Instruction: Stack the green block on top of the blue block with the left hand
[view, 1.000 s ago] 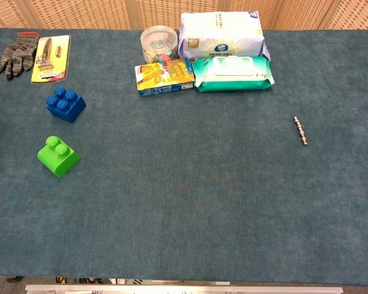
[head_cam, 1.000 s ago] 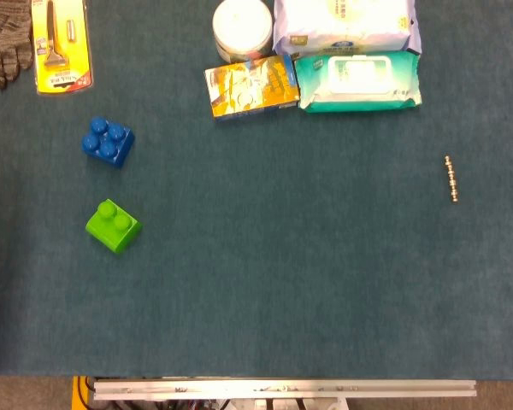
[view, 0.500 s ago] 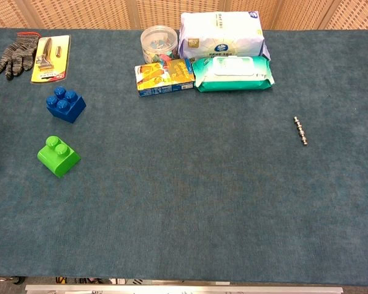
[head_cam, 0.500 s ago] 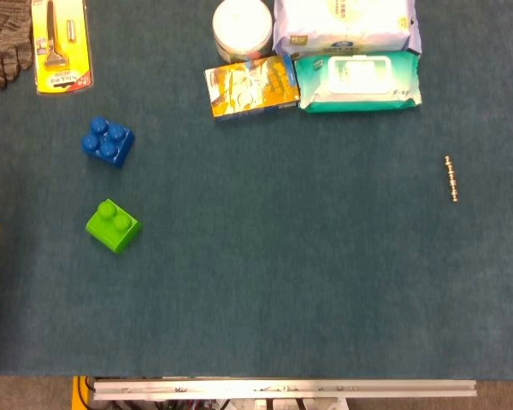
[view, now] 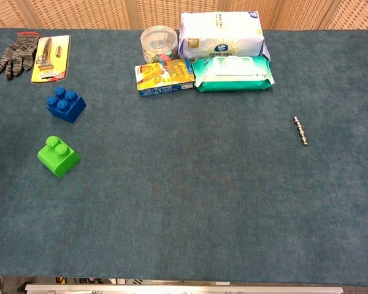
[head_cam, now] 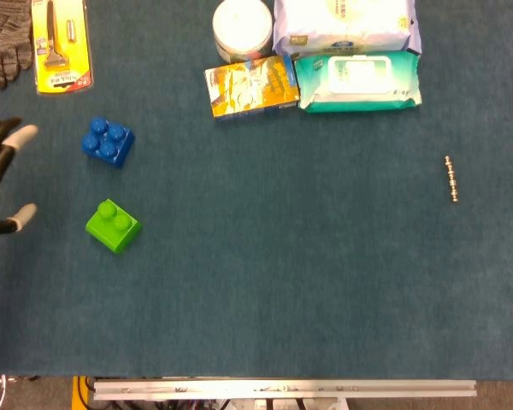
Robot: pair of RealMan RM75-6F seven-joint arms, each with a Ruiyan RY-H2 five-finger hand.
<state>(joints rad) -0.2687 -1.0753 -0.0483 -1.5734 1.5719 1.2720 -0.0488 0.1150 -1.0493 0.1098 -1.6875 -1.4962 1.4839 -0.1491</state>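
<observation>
- The green block (head_cam: 113,225) sits on the blue-grey table cover (head_cam: 282,273) at the left, studs up and turned at an angle to the table edge, with nothing touching it.
- It looks like a small, rigid plastic brick, so I judge it light and stiff with smooth, somewhat slippery sides (a firm pinch should not hurt it). The best hold seems to be across two opposite flat side walls below the studs, leaving the underside free to seat.
- The blue block (head_cam: 108,141) stands near it, further from the robot and apart from it, also studs up and rotated, so the green one would likely need turning to match before pressing down.
- The left hand (head_cam: 2,179) shows at the left edge of the head view, beside both blocks and touching neither; its fingers are spread and hold nothing.
- The right hand appears in neither view.
- Along the far side lie a glove (head_cam: 7,38), a yellow carded tool (head_cam: 60,44), a round tub (head_cam: 243,27), a small printed box (head_cam: 251,86) and two wipe packs (head_cam: 357,81); a small metal rod (head_cam: 451,178) lies well off to the right.
</observation>
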